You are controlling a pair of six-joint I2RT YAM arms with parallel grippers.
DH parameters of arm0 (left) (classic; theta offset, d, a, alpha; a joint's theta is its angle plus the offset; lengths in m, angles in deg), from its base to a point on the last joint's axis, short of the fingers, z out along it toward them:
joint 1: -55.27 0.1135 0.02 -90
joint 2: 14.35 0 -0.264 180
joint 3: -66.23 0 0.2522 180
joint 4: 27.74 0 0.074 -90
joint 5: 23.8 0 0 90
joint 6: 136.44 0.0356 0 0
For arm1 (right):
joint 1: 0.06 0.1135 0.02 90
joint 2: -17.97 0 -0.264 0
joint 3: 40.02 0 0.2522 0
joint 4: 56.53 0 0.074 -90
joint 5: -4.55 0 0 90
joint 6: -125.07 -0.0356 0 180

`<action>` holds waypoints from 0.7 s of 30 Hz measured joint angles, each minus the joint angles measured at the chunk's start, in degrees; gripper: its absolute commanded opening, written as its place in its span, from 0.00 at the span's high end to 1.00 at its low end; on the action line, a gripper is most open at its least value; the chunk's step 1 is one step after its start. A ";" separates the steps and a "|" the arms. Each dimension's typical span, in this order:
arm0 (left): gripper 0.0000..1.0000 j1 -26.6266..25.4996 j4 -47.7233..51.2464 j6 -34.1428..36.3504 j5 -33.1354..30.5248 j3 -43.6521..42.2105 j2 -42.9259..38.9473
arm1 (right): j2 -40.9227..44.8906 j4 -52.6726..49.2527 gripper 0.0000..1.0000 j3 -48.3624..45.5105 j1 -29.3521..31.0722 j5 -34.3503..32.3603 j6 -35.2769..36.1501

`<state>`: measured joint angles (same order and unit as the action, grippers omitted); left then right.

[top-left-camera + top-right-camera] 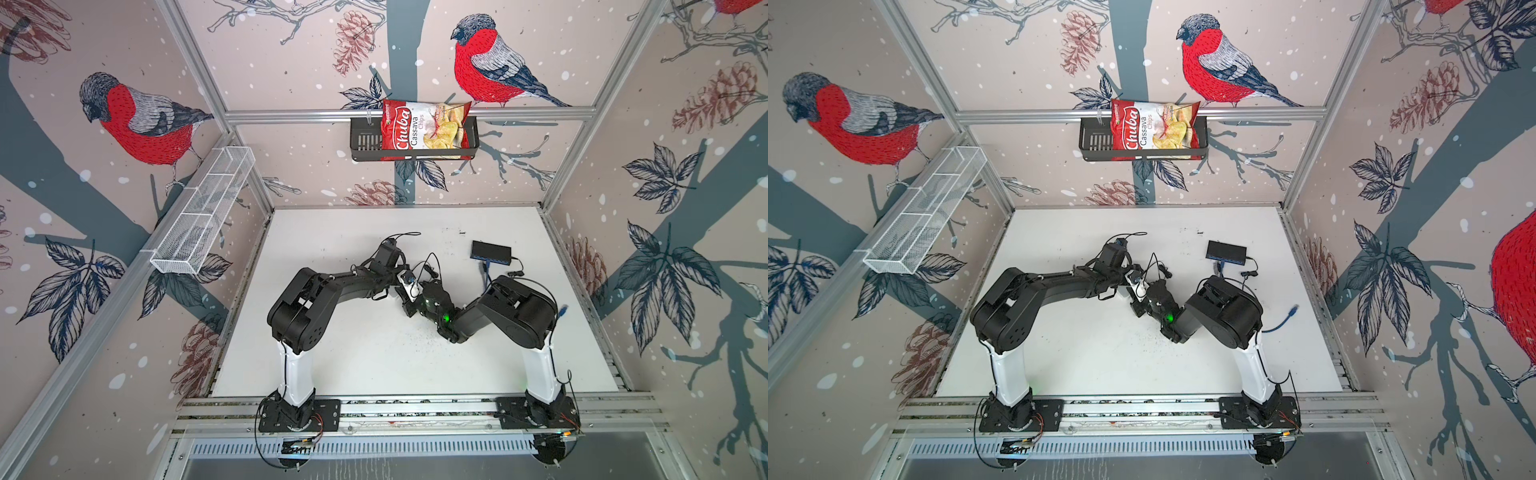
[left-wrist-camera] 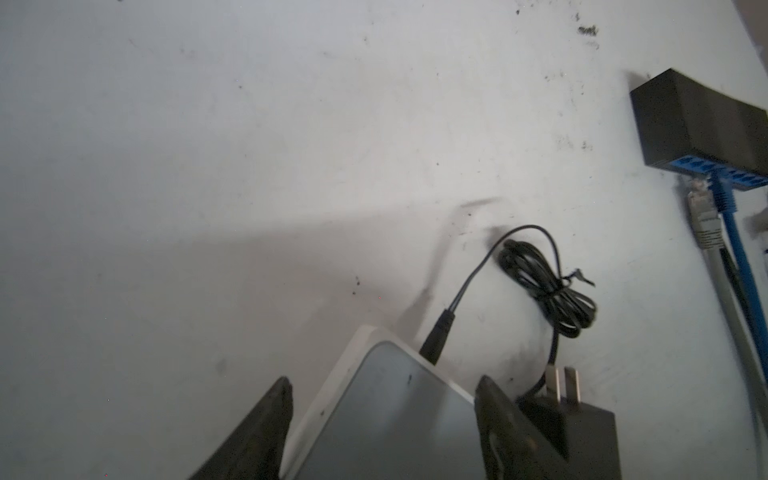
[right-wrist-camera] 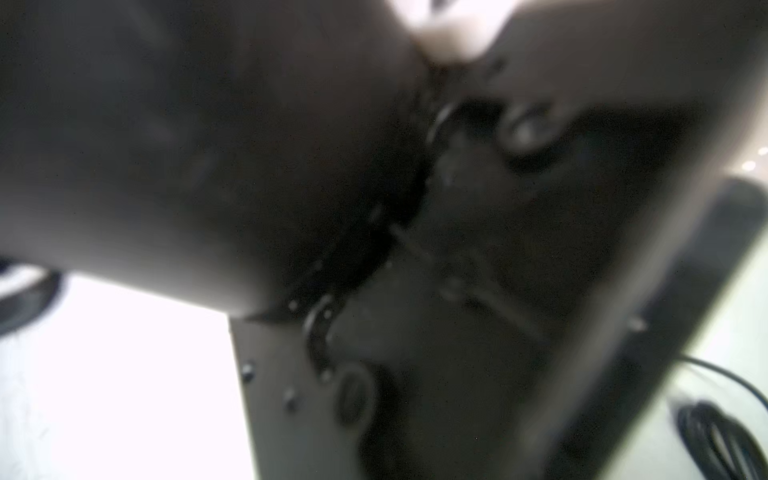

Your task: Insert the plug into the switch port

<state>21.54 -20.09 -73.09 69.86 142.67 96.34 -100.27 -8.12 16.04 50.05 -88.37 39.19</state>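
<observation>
A flat white switch [image 2: 399,411] with a grey face sits between the fingers of my left gripper [image 2: 384,382], which is shut on its two sides. The black barrel plug [image 2: 434,338] stands at the switch's far edge, its tip out of sight inside that edge. Its thin black cable runs to a tied coil [image 2: 544,286] and a black power adapter [image 2: 582,419] on the table. In both top views the switch [image 1: 409,282] [image 1: 1138,284] is at mid-table, with my right gripper [image 1: 409,301] [image 1: 1140,305] close against it. The right wrist view is dark blur, so its jaws do not show.
A black box with blue ports [image 1: 490,250] [image 2: 702,124] lies at the back right, with a blue cable [image 2: 735,249] plugged in and a grey cable's plug loose beside it. The blue cable's loose end [image 1: 563,309] lies by the right wall. A chips bag [image 1: 424,129] hangs in a back-wall basket.
</observation>
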 measured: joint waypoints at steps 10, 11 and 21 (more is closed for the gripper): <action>0.31 1.33 2.14 -0.35 2.97 -0.07 -0.55 | 0.35 0.37 0.72 -0.79 -0.26 0.35 0.04; 0.31 1.62 2.73 -0.37 3.43 -0.07 -0.66 | 0.46 0.37 0.72 -0.92 -0.26 0.37 0.04; 0.27 4.13 7.67 0.17 5.33 1.92 -2.23 | 2.84 2.01 0.67 -2.19 -0.72 0.35 0.50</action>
<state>25.67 -12.41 -72.92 75.20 144.59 94.11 -97.42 -6.11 13.86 49.32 -88.02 39.69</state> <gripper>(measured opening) 0.724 0.322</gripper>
